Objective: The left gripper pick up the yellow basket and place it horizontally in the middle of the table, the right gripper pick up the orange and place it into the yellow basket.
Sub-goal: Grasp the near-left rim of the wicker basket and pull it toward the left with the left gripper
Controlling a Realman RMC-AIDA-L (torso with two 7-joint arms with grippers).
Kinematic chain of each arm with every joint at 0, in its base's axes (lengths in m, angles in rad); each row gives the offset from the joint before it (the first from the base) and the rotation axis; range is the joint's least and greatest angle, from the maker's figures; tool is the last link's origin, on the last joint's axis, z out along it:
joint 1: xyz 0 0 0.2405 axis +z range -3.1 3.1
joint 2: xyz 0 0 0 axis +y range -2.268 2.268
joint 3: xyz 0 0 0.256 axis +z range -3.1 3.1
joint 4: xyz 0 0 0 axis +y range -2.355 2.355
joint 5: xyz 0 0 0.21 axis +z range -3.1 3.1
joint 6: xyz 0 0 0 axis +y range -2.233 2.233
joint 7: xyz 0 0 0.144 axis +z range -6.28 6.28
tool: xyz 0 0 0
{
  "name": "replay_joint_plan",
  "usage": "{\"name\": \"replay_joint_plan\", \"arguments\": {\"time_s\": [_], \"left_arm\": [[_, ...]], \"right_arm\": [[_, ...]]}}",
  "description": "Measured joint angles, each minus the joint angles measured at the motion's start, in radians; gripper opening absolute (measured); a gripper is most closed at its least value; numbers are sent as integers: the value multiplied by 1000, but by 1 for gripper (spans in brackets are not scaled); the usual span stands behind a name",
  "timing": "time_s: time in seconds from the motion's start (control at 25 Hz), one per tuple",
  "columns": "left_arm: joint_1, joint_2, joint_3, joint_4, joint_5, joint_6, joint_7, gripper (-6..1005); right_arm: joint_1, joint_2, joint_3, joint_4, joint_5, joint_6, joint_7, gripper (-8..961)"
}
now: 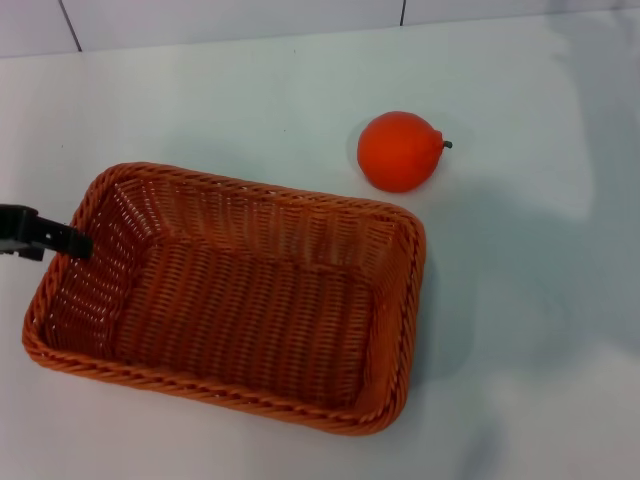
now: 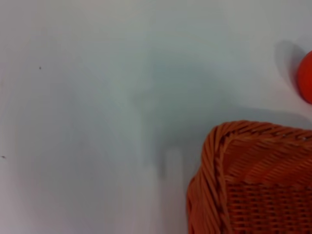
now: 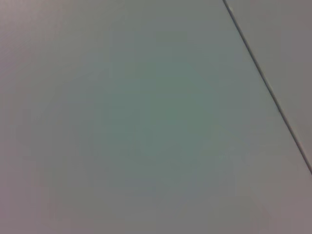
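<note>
One basket, one orange, and one tool in sight on my feed. Starting from the left in the head view: my left tool (image 1: pixel 60 240) pokes in from the edge as a slim black tip, sitting right at the left short rim of the basket (image 1: pixel 235 295), looks like it's touching the braided edge or just over it. I honestly can't tell whether the fingers are spread or pinching the rim, only that one dark tip shows. The basket itself is more orange-brown than yellow, rectangular, woven, sloping sides, nothing inside it. It sits flat on the worktop (image 1: pixel 520 400), left of centre and turned a bit off square, long side running roughly left to right.

Further right and farther from me is the orange (image 1: pixel 400 151), just beyond the basket's far right corner, lying on the worktop with its little dark stem pointing right. Not touching anything.

My left wrist cam shows one corner of the basket (image 2: pixel 253 180) and a sliver of the orange (image 2: pixel 306 78) at the frame edge, rest is bare white surface.

My right tool doesn't show in any view. Its wrist cam just gives me a plain pale surface with one thin dark seam line (image 3: pixel 265 80) across it.

Worktop is plain smooth white, and beyond its far edge there are pale panels with dark seams (image 1: pixel 68 25).
</note>
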Motion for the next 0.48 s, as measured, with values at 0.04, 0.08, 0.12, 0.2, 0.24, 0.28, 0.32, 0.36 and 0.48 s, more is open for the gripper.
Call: {"name": "replay_joint_plan", "arguments": {"time_s": [0.04,0.08,0.12,0.2,0.24,0.28,0.32,0.36,0.48], "left_arm": [[-2,-7,2,0,14,-7,0,700],[-3,-13,5,0,27,-12,0,700],[-5,-18,8,0,39,-16,0,700],[-8,-24,15,0,57,-24,-1,700],[-9,-27,18,0,66,-30,-1,700],[-9,-30,21,0,74,-36,-1,700],[-10,-34,24,0,80,-42,-1,700],[-10,-36,25,0,83,-46,-1,699],[-10,-43,32,0,87,-50,-1,697]], "right_arm": [[0,1,0,0,0,0,0,949],[0,2,1,0,0,0,0,949],[0,2,2,0,0,0,0,949],[2,2,2,0,0,0,0,949],[3,2,2,0,0,0,0,949],[5,2,0,0,0,0,0,949],[5,2,-1,-1,0,0,0,949],[6,3,-3,-2,0,0,1,949],[8,4,-4,-1,0,-1,1,949]]}}
